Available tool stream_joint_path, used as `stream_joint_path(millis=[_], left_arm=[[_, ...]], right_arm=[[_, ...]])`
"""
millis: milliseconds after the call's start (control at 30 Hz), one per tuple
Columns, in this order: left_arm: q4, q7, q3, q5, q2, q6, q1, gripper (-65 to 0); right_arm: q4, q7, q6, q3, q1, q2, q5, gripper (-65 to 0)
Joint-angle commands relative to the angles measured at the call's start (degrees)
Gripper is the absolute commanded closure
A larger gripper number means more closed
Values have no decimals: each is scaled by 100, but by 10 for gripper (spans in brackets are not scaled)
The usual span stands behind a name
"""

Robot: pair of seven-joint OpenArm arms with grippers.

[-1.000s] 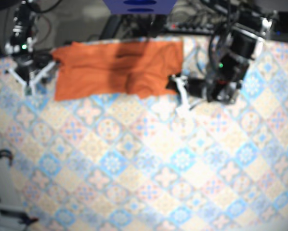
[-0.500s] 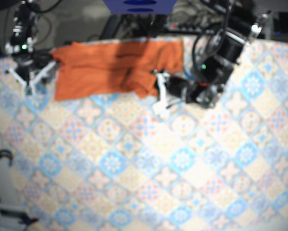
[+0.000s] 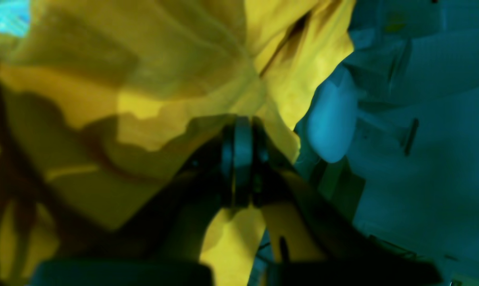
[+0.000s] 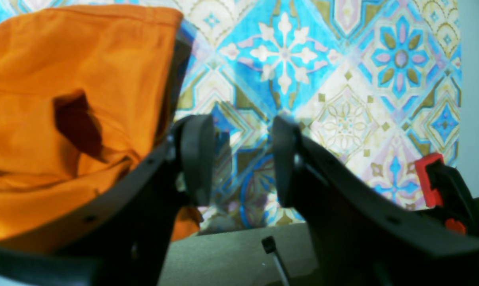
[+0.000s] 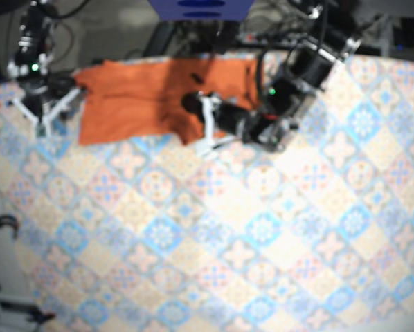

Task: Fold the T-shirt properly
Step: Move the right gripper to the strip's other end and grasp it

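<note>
An orange T-shirt (image 5: 138, 97) is lying spread along the far edge of the tiled-pattern surface (image 5: 262, 228), its near right part bunching into folds. The left arm is reaching in from the view's right, its claw (image 5: 208, 130) sitting at that bunched lower edge; the blur is hiding the grip. The right claw (image 5: 43, 114) is resting just beside the shirt's left edge.
</note>
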Motion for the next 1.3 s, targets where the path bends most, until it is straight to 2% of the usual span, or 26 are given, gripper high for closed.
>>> stream_joint_path(millis=[0, 133, 300, 400, 567, 667, 833, 1100, 1167, 1267], left_arm=[[78, -28, -8, -133, 40, -41, -121, 0], [87, -63, -34, -98, 23, -41, -139, 0], [78, -353, -8, -80, -311, -41, -394, 0], [78, -485, -8, 139, -478, -41, -561, 0], [69, -485, -17, 939, -478, -41, -614, 0], [87, -494, -43, 1212, -478, -41, -596, 0], [95, -705, 1, 1282, -478, -41, -570, 0], [113, -722, 291, 1274, -478, -41, -605, 0], [113, -722, 291, 1274, -478, -41, -605, 0], [113, -722, 282, 1274, -575, -41, -605, 0]], right_arm=[[84, 108, -33, 31, 25, 15, -11, -237], [84, 108, -33, 31, 25, -38, -11, -237], [84, 108, -33, 31, 25, -109, -11, -237], [84, 108, -33, 31, 25, -117, -11, -237], [84, 108, -33, 31, 25, -144, -11, -237], [84, 108, -33, 31, 16, -144, -11, -237], [84, 161, -33, 31, 8, -144, -11, -237], [23, 258, -33, 48, -28, -152, 51, -241], [-83, 249, -33, 66, -28, -152, 200, -241], [-294, 143, -33, 101, -10, -109, 771, -268]])
